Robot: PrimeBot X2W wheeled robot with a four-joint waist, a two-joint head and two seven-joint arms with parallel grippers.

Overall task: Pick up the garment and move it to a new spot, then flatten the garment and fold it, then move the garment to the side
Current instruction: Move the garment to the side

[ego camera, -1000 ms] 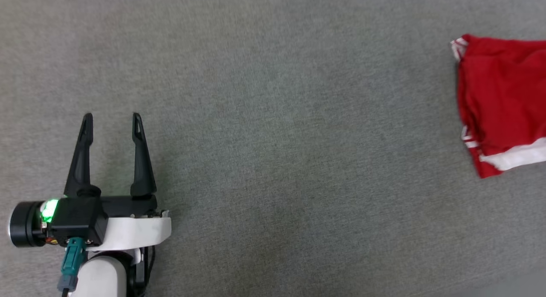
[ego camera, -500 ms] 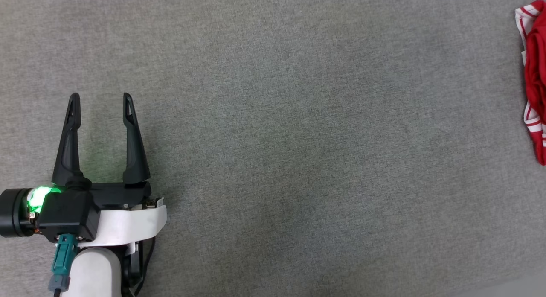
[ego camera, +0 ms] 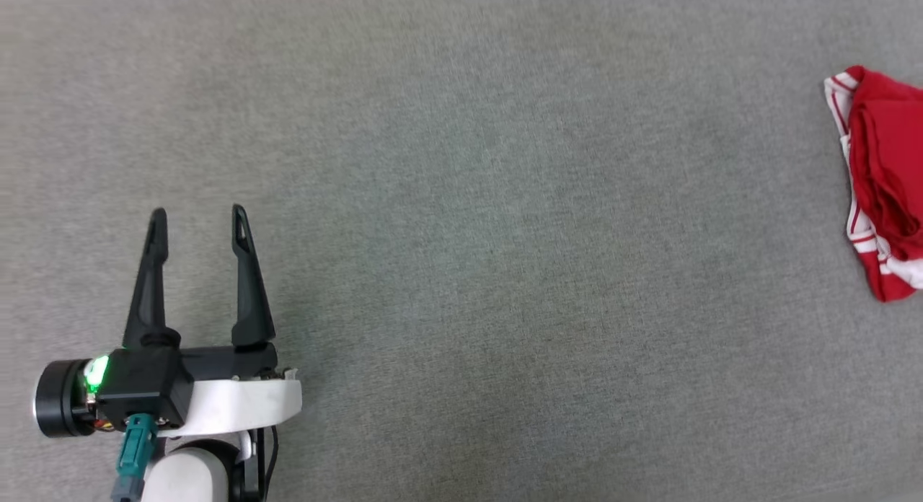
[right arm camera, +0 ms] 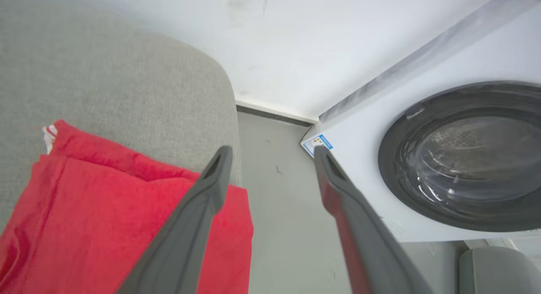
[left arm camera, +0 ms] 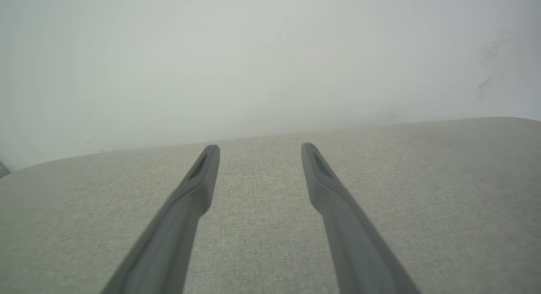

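Right gripper (right arm camera: 271, 152) is hovering open and empty near the red garment (right arm camera: 84, 201), which is lying folded at the grey counter's (ego camera: 461, 199) right edge. Soft, light and limp, the garment is likely calling for a pinch at a thick fold.

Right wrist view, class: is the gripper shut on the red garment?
No, the right gripper stands open, its jaws apart, and the garment lies on the grey cushion beside it.
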